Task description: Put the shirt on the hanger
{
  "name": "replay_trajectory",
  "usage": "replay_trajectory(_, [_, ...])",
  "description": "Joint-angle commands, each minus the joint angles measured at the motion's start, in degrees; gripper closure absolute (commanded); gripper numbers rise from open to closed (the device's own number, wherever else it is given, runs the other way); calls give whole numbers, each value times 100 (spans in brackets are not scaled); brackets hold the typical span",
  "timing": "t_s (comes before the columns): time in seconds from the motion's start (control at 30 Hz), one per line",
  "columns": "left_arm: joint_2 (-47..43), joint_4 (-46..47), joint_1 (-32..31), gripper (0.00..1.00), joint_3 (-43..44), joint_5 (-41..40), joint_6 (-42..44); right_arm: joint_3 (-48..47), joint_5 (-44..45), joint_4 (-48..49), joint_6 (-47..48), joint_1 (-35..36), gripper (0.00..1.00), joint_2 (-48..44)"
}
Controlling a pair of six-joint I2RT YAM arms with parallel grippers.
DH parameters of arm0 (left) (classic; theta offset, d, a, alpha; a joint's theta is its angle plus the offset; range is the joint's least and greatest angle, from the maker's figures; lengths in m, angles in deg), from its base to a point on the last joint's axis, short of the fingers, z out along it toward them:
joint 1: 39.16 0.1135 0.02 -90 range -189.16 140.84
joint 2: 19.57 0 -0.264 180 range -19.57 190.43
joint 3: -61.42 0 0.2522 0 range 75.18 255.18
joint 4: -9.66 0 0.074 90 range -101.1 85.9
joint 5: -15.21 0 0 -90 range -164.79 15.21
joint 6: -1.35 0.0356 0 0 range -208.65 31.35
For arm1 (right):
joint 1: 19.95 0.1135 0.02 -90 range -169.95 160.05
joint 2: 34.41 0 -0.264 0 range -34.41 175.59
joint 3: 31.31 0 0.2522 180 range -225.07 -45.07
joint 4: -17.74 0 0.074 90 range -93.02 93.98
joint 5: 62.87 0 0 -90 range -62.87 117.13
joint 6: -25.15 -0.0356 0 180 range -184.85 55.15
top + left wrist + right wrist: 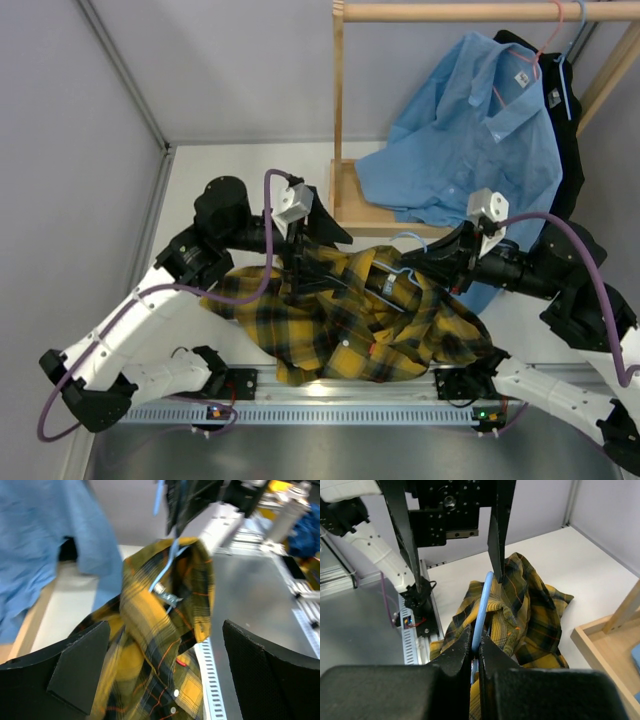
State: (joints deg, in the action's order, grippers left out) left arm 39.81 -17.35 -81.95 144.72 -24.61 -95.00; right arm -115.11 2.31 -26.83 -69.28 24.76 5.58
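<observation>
Currently pinching the hanger point(482, 597) in the right gripper point(475, 636), closed tight on the thin pale-blue wire. Keeping nothing in the left gripper point(165, 632), spread wide, with one finger point(499, 535) down against bunched fabric. Draped over the hanger and slumped onto the table point(240, 170) between both arms: the shirt point(340, 330), yellow-and-black plaid, collar lifted around the wire, lower folds spilling toward the metal rail point(330, 410) at the near edge. Possibly threaded through the neck opening only; hard to judge under the folds. Behind, hanging on the wooden rack point(339, 110): a light-blue shirt point(470, 140).
</observation>
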Motion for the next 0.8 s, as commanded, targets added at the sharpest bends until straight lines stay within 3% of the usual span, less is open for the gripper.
replay_trajectory(0.0, [328, -519, 7, 2, 710, 1775, 679, -89, -655, 532, 100, -32, 100, -88])
replay_trajectory(0.07, [478, -520, 7, 2, 684, 1952, 661, -106, -708, 532, 117, -32, 100, -114])
replay_trajectory(0.23, [619, -529, -369, 3, 412, 1145, 740, -141, -971, 532, 170, -24, 100, -88])
replay_trajectory(0.5, [900, -538, -748, 8, 332, 793, 1022, -80, -1069, 558, 240, -32, 100, -149])
replay_trajectory(0.63, [1006, -538, -880, 18, 359, 696, 1083, 25, -1069, 637, 240, -32, 100, -211])
replay_trajectory(0.77, [1050, -538, -995, 35, 341, 599, 1162, 113, -1051, 699, 249, -32, 100, -254])
